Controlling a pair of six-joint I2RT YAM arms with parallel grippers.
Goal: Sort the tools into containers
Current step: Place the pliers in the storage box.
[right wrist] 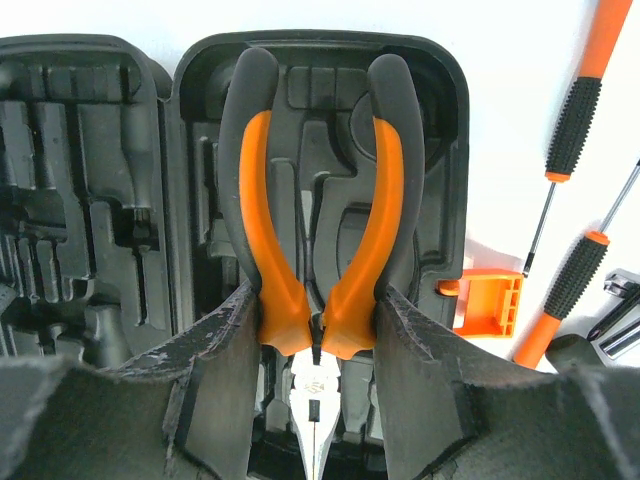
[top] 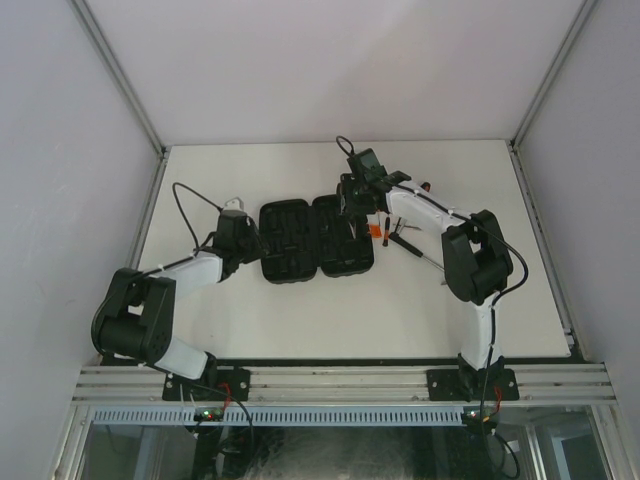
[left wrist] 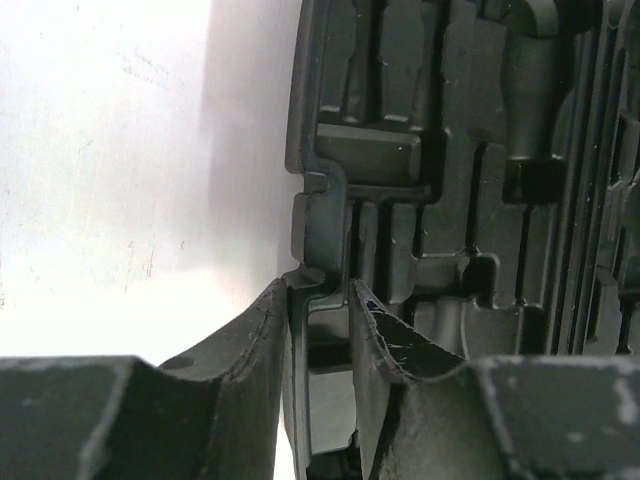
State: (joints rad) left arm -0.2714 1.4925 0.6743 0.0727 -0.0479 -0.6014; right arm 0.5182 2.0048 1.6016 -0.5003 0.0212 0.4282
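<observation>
The black case lies open in the middle of the table, its moulded slots facing up. At the case's left rim, my left gripper has one finger outside the wall and one inside, closing on it. My right gripper is shut on the orange-handled pliers near their pivot. It holds them over the case's right half, handles pointing away from the camera. Two orange-and-black screwdrivers lie on the table to the right of the case.
An orange latch sticks out from the case's right edge. A shiny metal part shows at the right edge of the right wrist view. White walls enclose the table on three sides. Loose tools lie between the case and the right arm.
</observation>
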